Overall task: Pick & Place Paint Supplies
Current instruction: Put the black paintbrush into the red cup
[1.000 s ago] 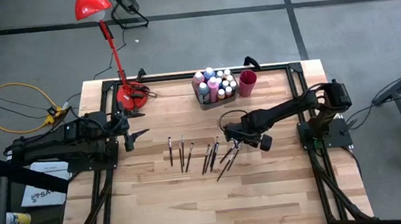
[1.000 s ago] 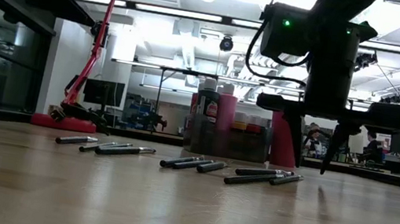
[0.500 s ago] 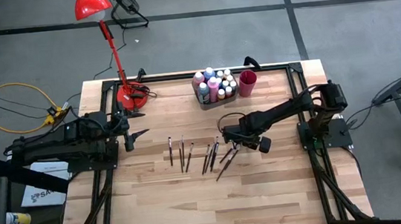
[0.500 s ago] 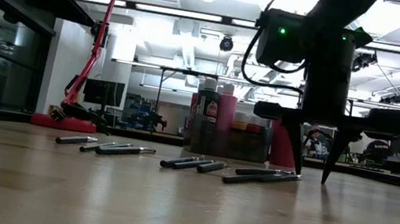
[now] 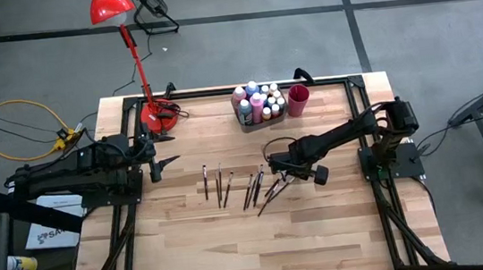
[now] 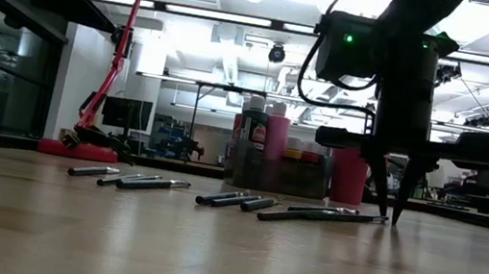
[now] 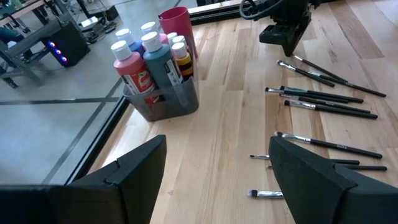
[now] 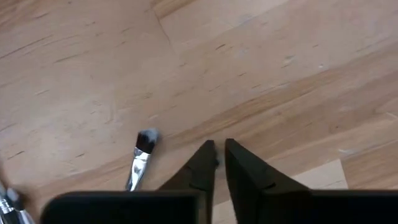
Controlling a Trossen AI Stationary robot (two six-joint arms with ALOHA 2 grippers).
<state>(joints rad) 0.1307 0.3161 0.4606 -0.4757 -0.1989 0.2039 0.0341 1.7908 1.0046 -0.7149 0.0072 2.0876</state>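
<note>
Several thin dark-handled paintbrushes (image 5: 249, 188) lie flat in a loose row on the wooden table; they also show in the low view (image 6: 235, 199) and the left wrist view (image 7: 323, 102). Small paint bottles (image 5: 256, 102) stand in a grey bin (image 7: 163, 104) at the far side. My right gripper (image 5: 282, 176) points down over the row's right end. Its fingertips (image 8: 205, 155) are almost together just above the wood, right beside one brush's bristle end (image 8: 147, 140), and nothing shows between them. My left gripper (image 5: 162, 166) waits open at the table's left. My right gripper comes from above, pointing down, with its tips (image 6: 388, 217) at the far end of the nearest brush (image 6: 320, 215), which lies flat on the table. I cannot tell whether the fingers touch that brush or the wood.
A red cup (image 5: 299, 99) stands right of the bin. A red desk lamp has its base (image 5: 160, 116) at the far left. A dark frame runs along the table's edges (image 5: 353, 83). Bare wood lies near the front edge (image 5: 253, 242).
My right gripper has come down to the table and shut its fingers from part open to almost together. The brush nearest it has shifted a little and now reaches to the fingertips.
</note>
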